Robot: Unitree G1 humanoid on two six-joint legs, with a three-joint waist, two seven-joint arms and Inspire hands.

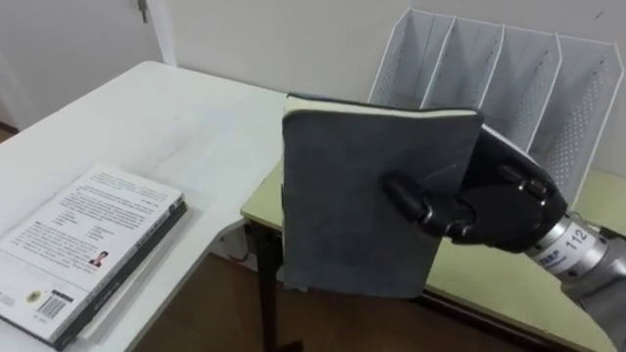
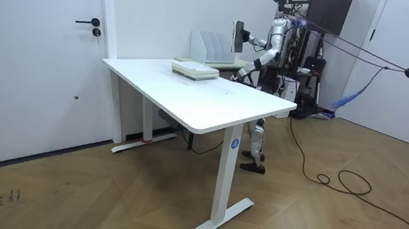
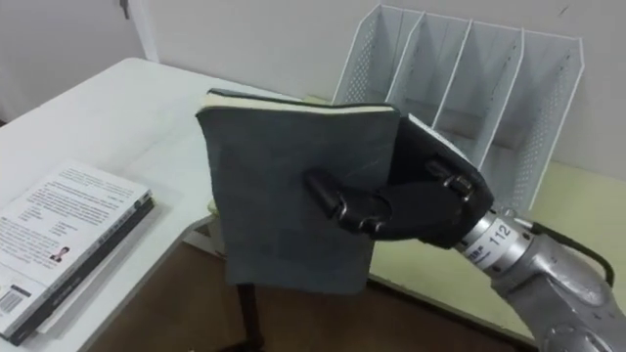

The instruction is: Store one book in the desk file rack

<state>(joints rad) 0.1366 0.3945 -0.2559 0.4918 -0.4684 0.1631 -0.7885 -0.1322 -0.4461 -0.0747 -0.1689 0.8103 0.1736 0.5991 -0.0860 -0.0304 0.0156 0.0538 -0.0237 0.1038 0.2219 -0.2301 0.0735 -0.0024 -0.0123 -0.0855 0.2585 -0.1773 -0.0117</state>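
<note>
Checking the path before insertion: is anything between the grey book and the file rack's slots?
Nothing visible. The right hand holds the grey book upright in front of the white file rack, whose slots look empty where they show above the book.

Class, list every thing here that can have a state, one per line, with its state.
Dark grey book: closed, held upright.
Right hand: shut on the book.
White mesh file rack: upright on the pale green desk, visible slots empty.
Stack of printed books: closed, flat on the white table.
</note>
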